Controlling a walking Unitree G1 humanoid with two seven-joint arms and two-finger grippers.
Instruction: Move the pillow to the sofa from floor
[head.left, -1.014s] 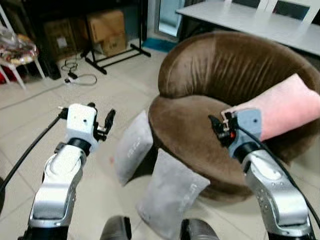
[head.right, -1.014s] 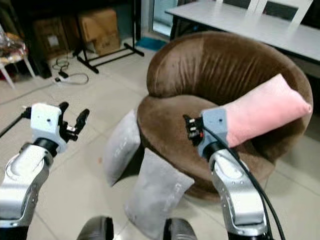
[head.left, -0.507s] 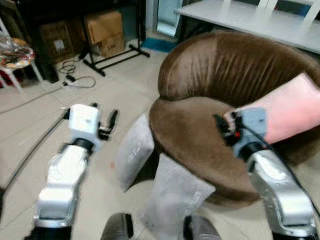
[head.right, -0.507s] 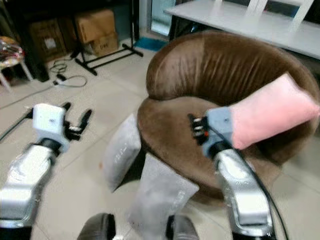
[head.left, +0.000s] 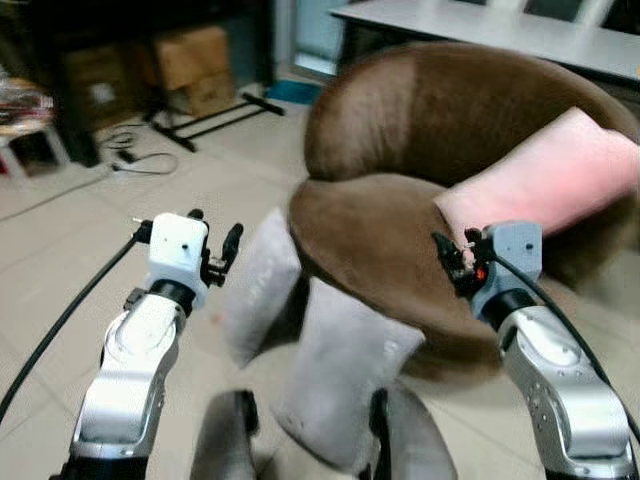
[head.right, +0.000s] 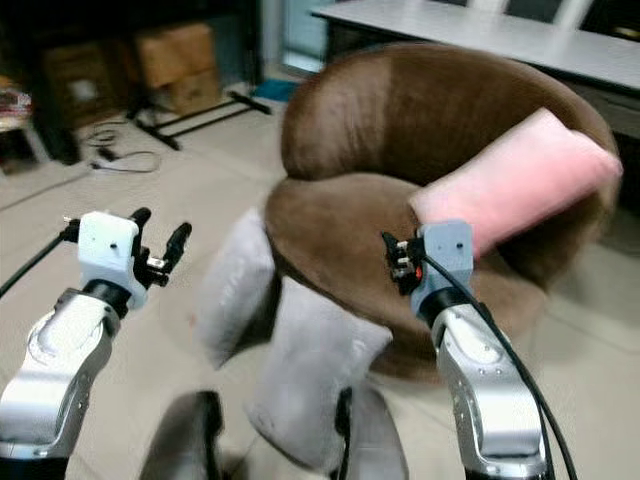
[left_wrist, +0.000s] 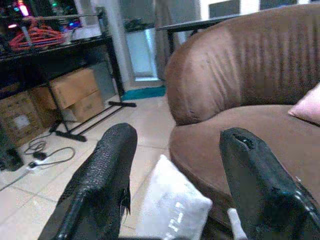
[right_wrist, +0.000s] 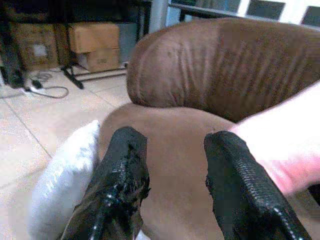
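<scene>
Left gripper: the left gripper (head.left: 212, 243) is raised over the floor (head.left: 60, 250), its two black fingers spread apart with nothing between them; it sits just beside the upper edge of the far gray pillow (head.left: 258, 285).
Right gripper: the right gripper (head.left: 449, 262) hangs over the front of the sofa seat, fingers parted and empty, near the pink pillow (head.left: 545, 175).
Pillows to move: two gray pillows stand on the floor, leaning against the front of the sofa (head.left: 430, 120); the near gray pillow (head.left: 345, 375) is directly ahead between the arms, close to the robot's feet, and the other is behind it toward the left.
Already on the sofa: the pink pillow rests on the seat against the backrest, on the right side.
Step in hand: judged as closing in for a first pick; neither gray pillow is held yet.
How to do it well: bend low and bring a gripper down on a top corner or edge of one pillow, since the soft body will squash and slip if pinched mid-face.
Placement: the bare brown seat left of the pink pillow looks like the easiest landing spot.
Risk: the views are blurred, so settling the stance before reaching should help; the near pillow could topple if nudged.
</scene>
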